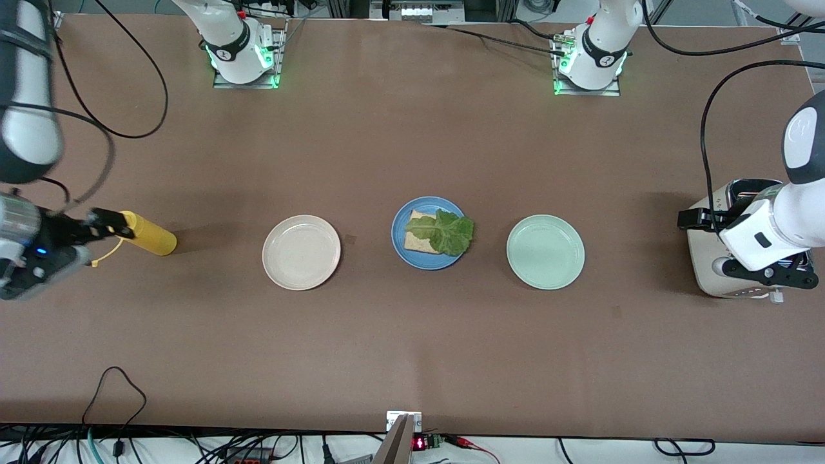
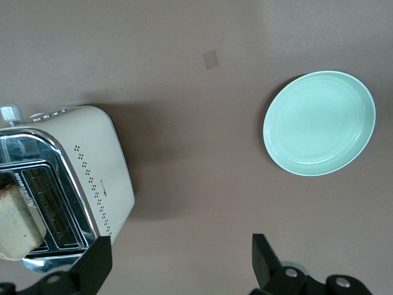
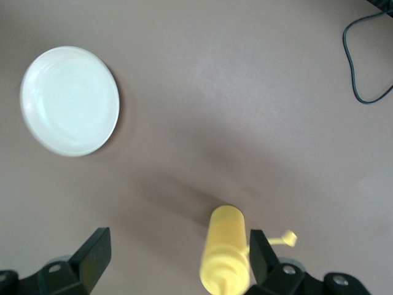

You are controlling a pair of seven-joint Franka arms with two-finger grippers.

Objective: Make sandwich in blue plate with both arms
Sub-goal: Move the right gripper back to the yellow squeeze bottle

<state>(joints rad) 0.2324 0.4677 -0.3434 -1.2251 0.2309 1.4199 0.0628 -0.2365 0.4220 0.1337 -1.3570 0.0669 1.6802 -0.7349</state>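
Blue plate holds bread, lettuce; no legible writing.

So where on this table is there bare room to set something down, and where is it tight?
Bare table runs along the edge nearest the front camera, below the three plates, and between the plates and the arm bases. The beige plate and green plate are bare too. Crowded: the blue plate, the right gripper at the yellow bottle, the left gripper over the toaster.
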